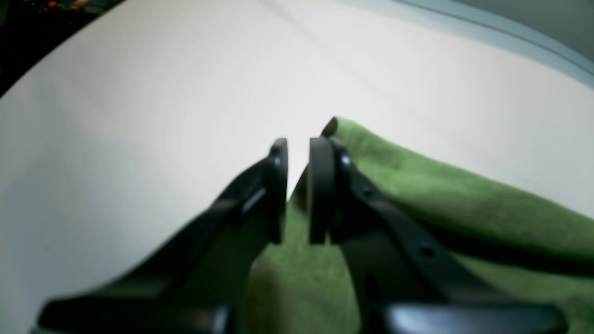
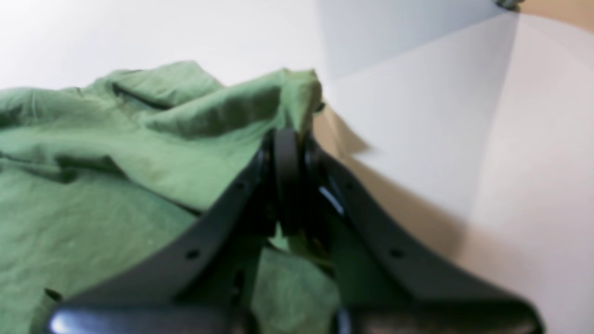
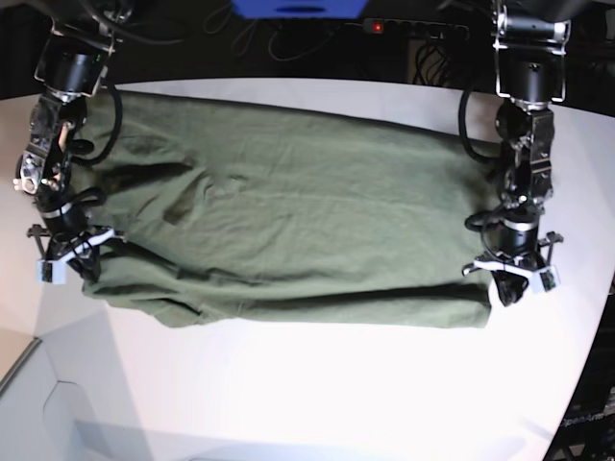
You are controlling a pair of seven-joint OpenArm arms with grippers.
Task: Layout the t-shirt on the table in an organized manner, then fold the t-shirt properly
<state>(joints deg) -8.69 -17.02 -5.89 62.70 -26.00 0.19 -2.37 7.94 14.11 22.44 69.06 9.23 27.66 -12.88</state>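
I have the t-shirt (image 3: 288, 221) spread wide across the worktop (image 3: 317, 394), an arm at each end to pull it flat. My right gripper (image 2: 290, 153) has its fingers clamped on a raised fold. My left gripper (image 1: 297, 185) sits over the opposite edge, fingers slightly parted, apparently gripping nothing. Bare worktop surrounds the cloth.

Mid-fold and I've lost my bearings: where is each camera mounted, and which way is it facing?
Left wrist: behind the left gripper, jaws slightly apart, facing the olive-green cotton t-shirt edge and white tabletop.
Right wrist: behind the right gripper, jaws pinching a shirt fold.
Base: overhead, looking down; both arms flank the spread shirt.
All three views share shirt and table.
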